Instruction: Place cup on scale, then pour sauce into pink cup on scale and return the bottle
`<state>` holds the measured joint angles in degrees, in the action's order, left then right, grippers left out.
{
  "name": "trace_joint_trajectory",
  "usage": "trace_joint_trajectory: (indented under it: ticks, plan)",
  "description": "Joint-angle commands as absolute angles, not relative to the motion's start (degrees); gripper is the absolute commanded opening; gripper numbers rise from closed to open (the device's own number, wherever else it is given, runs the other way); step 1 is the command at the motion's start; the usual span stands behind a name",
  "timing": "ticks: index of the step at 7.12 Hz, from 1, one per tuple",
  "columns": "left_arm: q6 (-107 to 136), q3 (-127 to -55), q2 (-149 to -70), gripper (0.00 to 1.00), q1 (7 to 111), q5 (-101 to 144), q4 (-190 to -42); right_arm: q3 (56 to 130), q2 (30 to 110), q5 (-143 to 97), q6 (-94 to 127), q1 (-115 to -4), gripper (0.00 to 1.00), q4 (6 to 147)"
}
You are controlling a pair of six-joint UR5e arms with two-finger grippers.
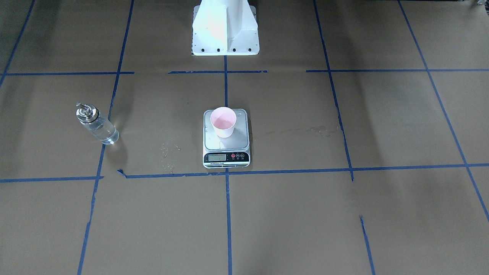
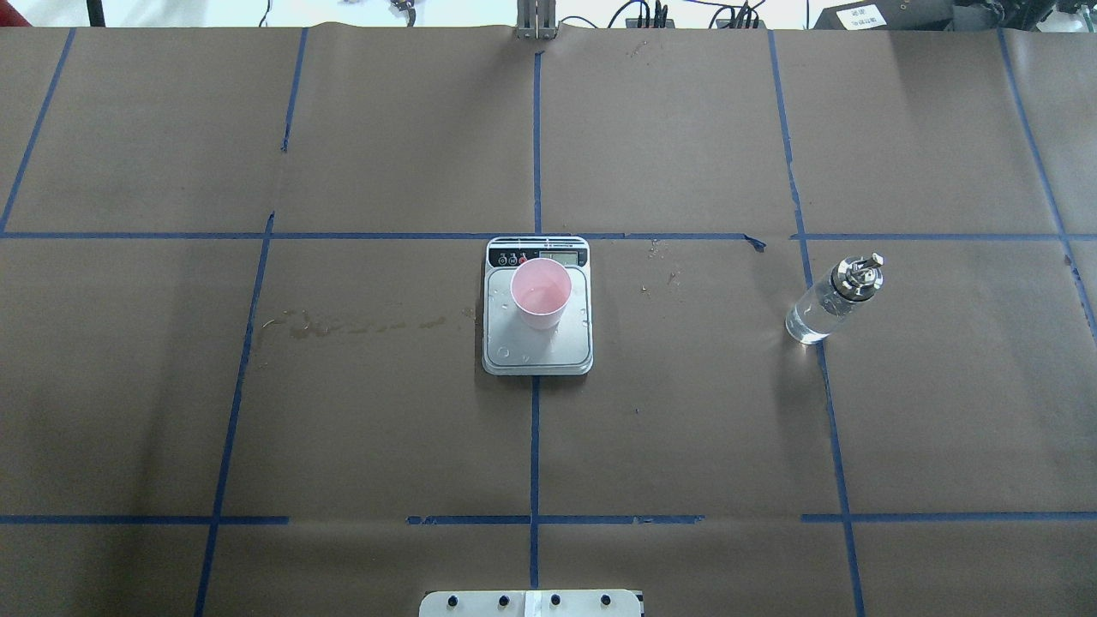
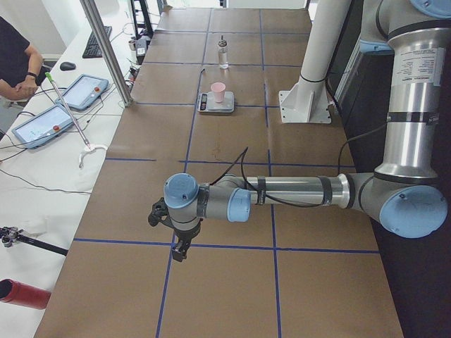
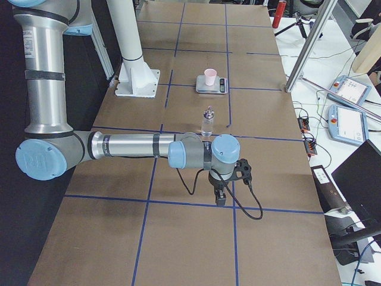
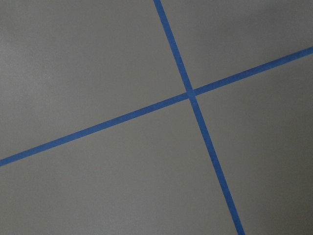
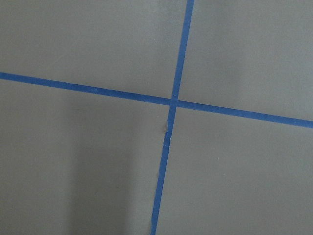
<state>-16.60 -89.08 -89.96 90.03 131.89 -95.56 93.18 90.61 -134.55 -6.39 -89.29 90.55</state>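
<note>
The cup (image 2: pixel 541 293) stands upright on the scale (image 2: pixel 537 347), near the middle of the steel platform and inside its edges. A faint sheen at the cup's bottom suggests some liquid is already in it, though how much cannot be read, and the LCD digits are too small to make out. The bottle (image 2: pixel 831 300) stands upright on the table's brown paper (image 2: pixel 686 428), well apart from the scale on the robot's right, with clear sauce (image 2: pixel 807 324) in its lower part.

Both arms are far from these things. The left gripper (image 3: pixel 179 252) and the right gripper (image 4: pixel 219 198) each hang well above a crossing of blue tape (image 5: pixel 190 93) near opposite ends of the table. They show only in the 2 side views, so it cannot be told whether the claws are apart or together, and neither wrist camera shows any finger.

The risks judged from here are mostly about wetness. Droplets (image 2: pixel 506 351) sit on the platform, so the weight shown may include spilled liquid, and a light cup on wet steel could slide if nudged. More drops (image 1: pixel 168 154) dot the paper between bottle and scale. The bottle is smooth glass with a heavy metal collar, so an off-centre grasp could tip it or let it slip.
</note>
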Motion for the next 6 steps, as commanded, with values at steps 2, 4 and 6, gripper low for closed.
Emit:
trace_joint_trajectory:
  ticks: [2, 4, 6]
  plan:
    - [-16.61, -92.46, -91.49, 1.0, 90.17, 131.84, -86.85, 93.25, 91.49, -134.21, -6.24, -89.3, 1.0, 90.44]
    - [-16.61, -92.63, -91.58, 1.0, 90.18, 131.84, -86.75, 93.78, 90.97, -134.21, -2.13, -89.3, 1.0, 90.35]
    - [-16.52, -92.55, -91.58, 1.0, 90.26, 132.01, -86.75, 93.52, 90.97, -134.12, -2.2, -89.3, 1.0, 90.35]
